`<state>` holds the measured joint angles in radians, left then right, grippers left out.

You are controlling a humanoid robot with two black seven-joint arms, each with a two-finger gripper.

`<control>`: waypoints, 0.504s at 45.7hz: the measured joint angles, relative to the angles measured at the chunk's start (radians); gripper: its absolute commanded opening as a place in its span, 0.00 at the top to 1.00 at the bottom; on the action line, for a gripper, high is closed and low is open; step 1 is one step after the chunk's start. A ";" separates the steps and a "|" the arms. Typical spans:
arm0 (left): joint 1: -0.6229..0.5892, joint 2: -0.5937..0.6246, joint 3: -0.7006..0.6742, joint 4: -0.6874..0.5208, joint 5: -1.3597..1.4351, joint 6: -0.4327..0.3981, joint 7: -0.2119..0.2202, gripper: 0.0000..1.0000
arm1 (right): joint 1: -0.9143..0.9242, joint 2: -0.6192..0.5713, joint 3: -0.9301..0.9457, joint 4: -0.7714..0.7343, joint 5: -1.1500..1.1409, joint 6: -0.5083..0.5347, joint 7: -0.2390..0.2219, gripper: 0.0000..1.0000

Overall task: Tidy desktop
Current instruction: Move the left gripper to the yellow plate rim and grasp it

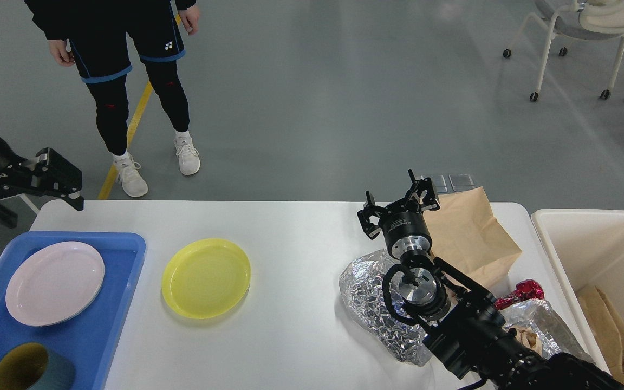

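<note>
I am partway through clearing the desktop, the wide white table that fills the lower half of my view. On its left end a blue tray already holds a pale pink plate and a dark green cup; a yellow plate lies on the bare white just beside the tray. On the right end sit the rubbish: a brown paper bag, a crumpled foil sheet, a second foil wad and a small red foil wrapper. The cream bin stands at the table's right edge with brown paper already inside.

My right gripper is held level beside the left edge of the paper bag, fingers spread and holding nothing. I judge the step in hand is the yellow plate: my left gripper goes to it while my right arm stays still. Thin paper lying flat may slip from the fingers.

My left gripper hovers off the table's far left corner, and it looks empty, with its fingers spread open.

My own right arm hides much of the foil and whatever lies under it. A pinkish object at the bottom-left corner is cut off. A person stands beyond the table, seen only from the chest down.
</note>
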<state>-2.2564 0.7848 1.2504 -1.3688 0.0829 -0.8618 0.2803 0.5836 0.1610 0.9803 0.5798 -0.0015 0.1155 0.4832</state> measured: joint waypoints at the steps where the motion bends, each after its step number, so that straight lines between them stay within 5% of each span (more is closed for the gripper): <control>1: 0.001 -0.003 -0.010 0.001 -0.003 0.001 0.000 0.05 | 0.000 0.000 0.000 0.000 0.000 0.000 0.000 0.00; 8: 0.137 -0.071 -0.054 0.001 -0.011 0.056 -0.004 0.13 | 0.001 0.000 0.000 0.000 0.000 0.000 0.000 0.00; 23: 0.528 -0.260 -0.076 -0.009 -0.089 0.504 -0.004 0.14 | 0.001 0.000 0.000 0.000 0.000 0.000 0.000 0.00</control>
<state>-1.7289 0.5243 1.1744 -1.3777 -0.0061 -0.3578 0.2761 0.5848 0.1611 0.9803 0.5798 -0.0015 0.1154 0.4832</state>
